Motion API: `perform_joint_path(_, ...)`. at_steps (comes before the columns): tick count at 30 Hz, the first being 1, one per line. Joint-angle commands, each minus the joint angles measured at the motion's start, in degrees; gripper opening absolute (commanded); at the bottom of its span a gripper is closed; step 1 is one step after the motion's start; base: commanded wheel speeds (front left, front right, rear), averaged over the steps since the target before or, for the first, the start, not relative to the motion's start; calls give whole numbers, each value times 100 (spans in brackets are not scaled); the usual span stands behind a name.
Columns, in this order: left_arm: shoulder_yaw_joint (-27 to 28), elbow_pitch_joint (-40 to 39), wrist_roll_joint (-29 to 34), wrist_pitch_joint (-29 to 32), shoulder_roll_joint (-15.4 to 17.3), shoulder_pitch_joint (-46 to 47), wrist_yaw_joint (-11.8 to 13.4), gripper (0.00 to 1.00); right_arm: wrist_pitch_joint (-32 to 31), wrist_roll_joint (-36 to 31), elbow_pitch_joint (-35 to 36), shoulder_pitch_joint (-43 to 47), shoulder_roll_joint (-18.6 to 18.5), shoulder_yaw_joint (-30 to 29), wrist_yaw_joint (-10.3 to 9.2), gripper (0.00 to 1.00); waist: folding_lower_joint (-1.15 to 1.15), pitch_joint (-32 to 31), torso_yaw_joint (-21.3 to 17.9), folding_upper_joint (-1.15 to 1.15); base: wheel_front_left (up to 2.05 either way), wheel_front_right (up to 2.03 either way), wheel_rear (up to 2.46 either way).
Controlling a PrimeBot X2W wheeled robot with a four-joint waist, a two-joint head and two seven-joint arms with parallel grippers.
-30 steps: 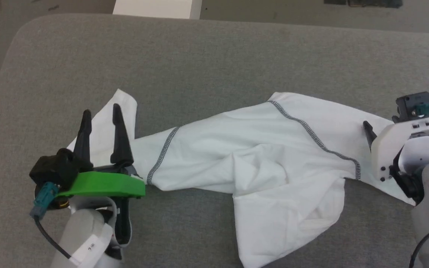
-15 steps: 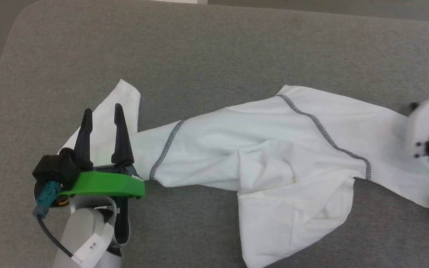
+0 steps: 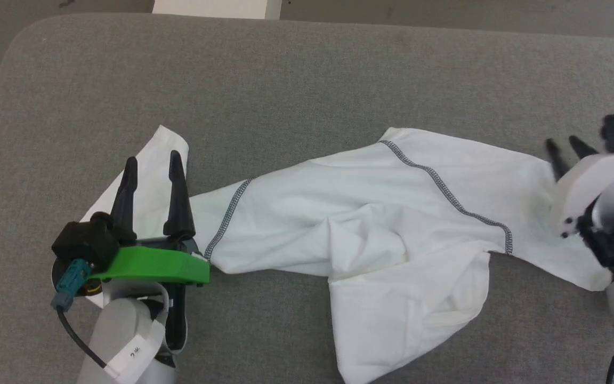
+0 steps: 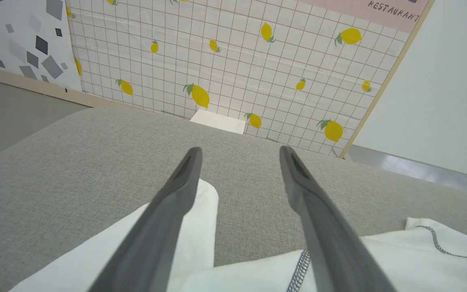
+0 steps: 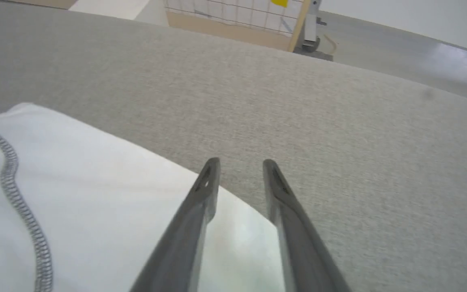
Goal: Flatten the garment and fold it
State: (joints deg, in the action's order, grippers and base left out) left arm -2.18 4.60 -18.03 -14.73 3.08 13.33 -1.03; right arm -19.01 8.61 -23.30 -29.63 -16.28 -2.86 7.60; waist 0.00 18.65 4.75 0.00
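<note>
The head camera shifted over the last second, so I judge only by how things sit against the cloth. The garment (image 3: pixel 349 213) lies much as it did: stretched from 9 to 3 o'clock across the grey desk (image 3: pixel 307 74), body bunched in the middle, a flap hanging toward 6.

What changed is my right pincer (image 3: pixel 564 141). A second ago it sat low over the 3 o'clock sleeve; now it has risen slightly, still near 3 o'clock. Its tips are just past the sleeve's far edge, a narrow gap apart, pinching nothing in the right wrist view (image 5: pixel 241 161).

My left pincer (image 3: pixel 152 157) is unchanged, spread wide above the 9 o'clock sleeve, gripping nothing.

I judge the right-hand grab did not take. The cloth is not yet flat, so that sleeve end needs another pinch before I can stretch it.
</note>
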Motion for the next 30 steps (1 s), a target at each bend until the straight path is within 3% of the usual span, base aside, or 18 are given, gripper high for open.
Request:
perform_joint_path(1,21,-18,83,-27,-18,81,-43,100,102,187,116,131,-185,338,-11,100,0,-9,-19,0,0,0,0)
perform_joint_path(6,-10,-82,112,-27,-19,118,-55,100,260,673,300,81,-792,1514,-11,100,0,40,-26,0,0,0,0)
perform_joint_path(13,-185,-134,70,-27,-20,253,-58,100,-254,1258,76,-592,-1502,2843,-11,100,0,268,181,0,0,0,0)
perform_joint_path(14,-215,-152,43,-27,-20,280,-38,100,-644,1571,-16,-928,-1763,3477,-11,100,0,372,289,0,0,0,0)
perform_joint_path(18,-260,-159,-1,-27,-20,304,-22,100,-1421,2296,-17,-1220,-2145,4437,-11,100,0,448,434,0,0,0,0)
perform_joint_path(19,-265,-160,-11,-27,-20,310,-15,100,-1587,2503,-3,-1265,-2224,4585,-11,40,0,456,456,0,0,0,0)
perform_joint_path(20,-272,-165,-24,-27,-20,317,-6,100,-1759,2718,-9,-1323,-2323,4699,-11,24,0,467,485,0,0,0,0)
perform_joint_path(21,-276,-170,-31,-27,-20,318,0,100,-1851,2850,5,-1367,-2389,4782,-11,0,0,472,500,0,0,0,0)
perform_joint_path(26,-259,-186,-57,-27,-20,304,33,100,-1549,3042,-222,-1532,-2529,4545,-11,0,0,464,521,0,0,0,0)
perform_joint_path(30,-233,-173,-51,-27,-20,277,43,100,-726,2642,-775,-1648,-2465,3741,-11,0,0,420,496,0,0,0,0)
